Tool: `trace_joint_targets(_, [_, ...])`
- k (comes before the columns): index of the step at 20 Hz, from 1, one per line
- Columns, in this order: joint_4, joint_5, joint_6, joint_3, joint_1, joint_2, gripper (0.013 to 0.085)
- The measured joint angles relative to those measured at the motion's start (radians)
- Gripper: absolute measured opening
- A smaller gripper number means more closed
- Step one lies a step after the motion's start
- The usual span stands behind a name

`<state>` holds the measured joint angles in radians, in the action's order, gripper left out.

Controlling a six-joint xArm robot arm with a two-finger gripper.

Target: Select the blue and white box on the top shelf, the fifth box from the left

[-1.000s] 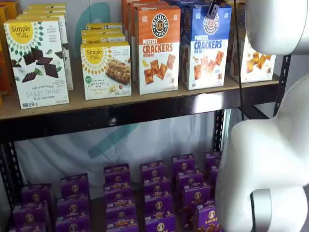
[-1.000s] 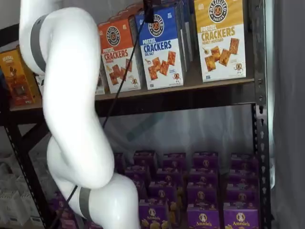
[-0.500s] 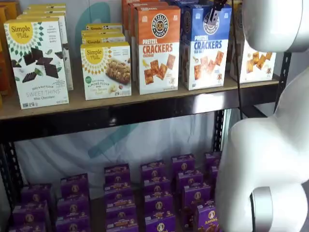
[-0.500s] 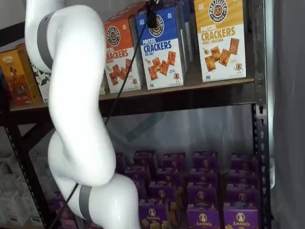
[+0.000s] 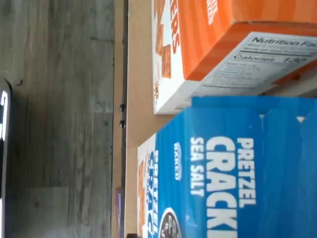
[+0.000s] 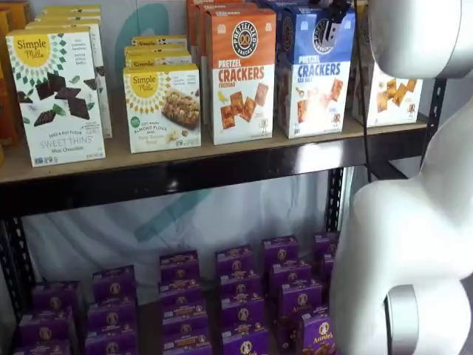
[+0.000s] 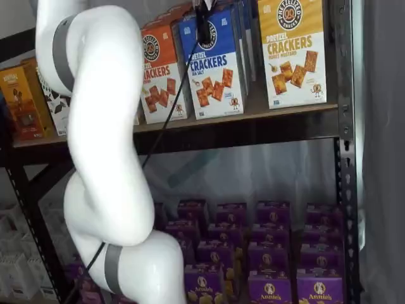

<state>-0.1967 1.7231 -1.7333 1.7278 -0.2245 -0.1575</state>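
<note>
The blue and white box stands on the top shelf, between an orange-topped cracker box and a yellow-topped one. It shows in both shelf views. My gripper hangs from the view's top edge in front of the box's blue upper part; only a black finger with a cable shows, so open or shut cannot be told. The wrist view shows the blue box close up beside the orange box on the tan board.
Simple Mills boxes stand further left on the top shelf. Purple Annie's boxes fill the lower shelf. My white arm stands in front of the shelves. A black upright bounds the right side.
The black finger has come down a little in front of the blue box's logo. The arm's white links have shifted slightly.
</note>
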Motion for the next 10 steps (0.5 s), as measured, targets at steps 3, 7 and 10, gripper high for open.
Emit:
trace_joint_targets(3, [-0.001,-0.003,0.001,-0.012,0.002,-0.004,0.085])
trace_joint_targets(7, [-0.011,-0.017,0.001,-0.028,-0.001,-0.012,0.077])
trace_joint_targets(10, [-0.012,-0.021,0.0,-0.036,-0.001,-0.016,0.069])
